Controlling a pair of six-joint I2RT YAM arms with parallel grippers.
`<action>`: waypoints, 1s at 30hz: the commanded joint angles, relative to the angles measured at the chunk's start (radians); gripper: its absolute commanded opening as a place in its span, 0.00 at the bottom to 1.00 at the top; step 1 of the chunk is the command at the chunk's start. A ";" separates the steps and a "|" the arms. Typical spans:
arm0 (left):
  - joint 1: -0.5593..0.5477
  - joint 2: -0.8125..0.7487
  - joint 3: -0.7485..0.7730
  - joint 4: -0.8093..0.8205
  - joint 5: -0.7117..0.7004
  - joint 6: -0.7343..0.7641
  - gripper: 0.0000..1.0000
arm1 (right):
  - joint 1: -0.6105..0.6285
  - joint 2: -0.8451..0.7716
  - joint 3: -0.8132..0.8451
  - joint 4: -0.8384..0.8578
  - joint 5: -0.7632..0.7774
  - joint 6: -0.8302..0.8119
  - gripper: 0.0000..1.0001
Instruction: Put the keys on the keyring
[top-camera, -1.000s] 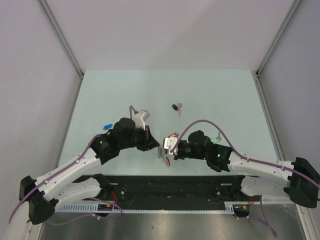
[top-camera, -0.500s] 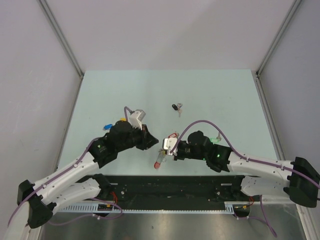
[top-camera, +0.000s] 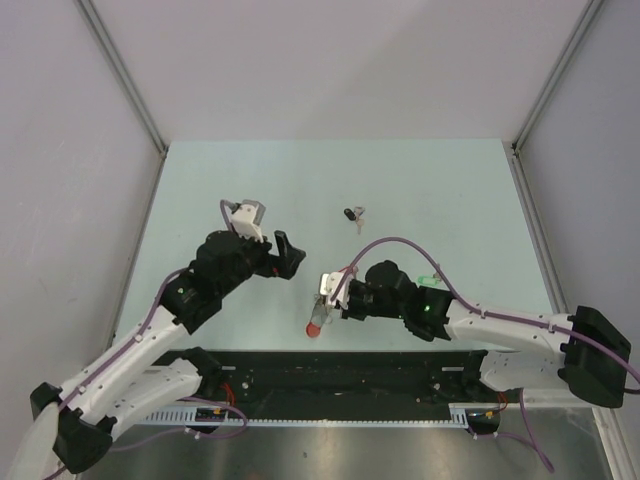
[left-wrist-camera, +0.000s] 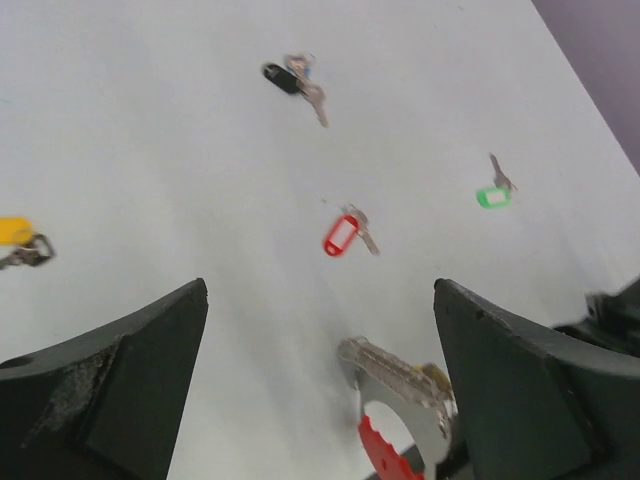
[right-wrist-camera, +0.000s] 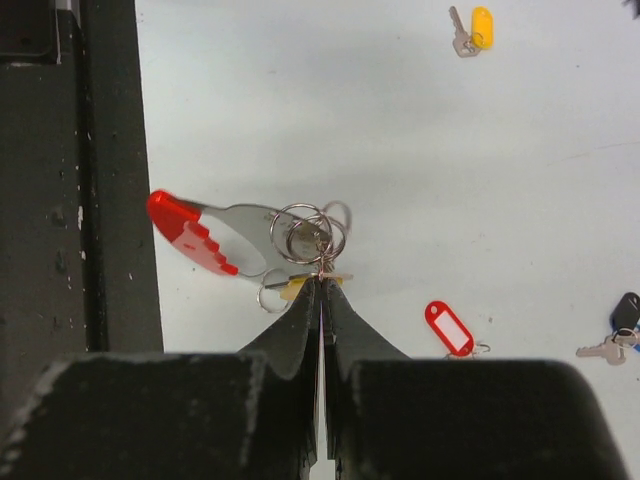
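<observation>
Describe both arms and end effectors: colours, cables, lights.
Left arm and right arm: white links, black joints, a purple cable along each, a green light on the right. Left end effector and right end effector: matte black wedge fingers.

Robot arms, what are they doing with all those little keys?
They are working on putting keys onto a keyring. The right hand is pinched shut on the wire rings of the red and silver keyring, near the front edge of the table. The left hand is open and empty, hovering nearby. The red-tagged key, green-tagged key, black-tagged key and yellow-tagged key lie loose on the table, not on the ring yet.
</observation>
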 joint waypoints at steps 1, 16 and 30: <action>0.097 0.002 0.074 0.008 -0.008 0.113 1.00 | 0.007 0.020 0.073 -0.004 0.029 0.044 0.00; 0.255 -0.088 0.013 -0.003 -0.110 0.280 1.00 | -0.011 0.217 0.260 -0.028 0.096 -0.003 0.00; 0.271 -0.117 0.002 -0.003 -0.196 0.293 1.00 | -0.109 0.449 0.536 0.056 0.239 -0.252 0.00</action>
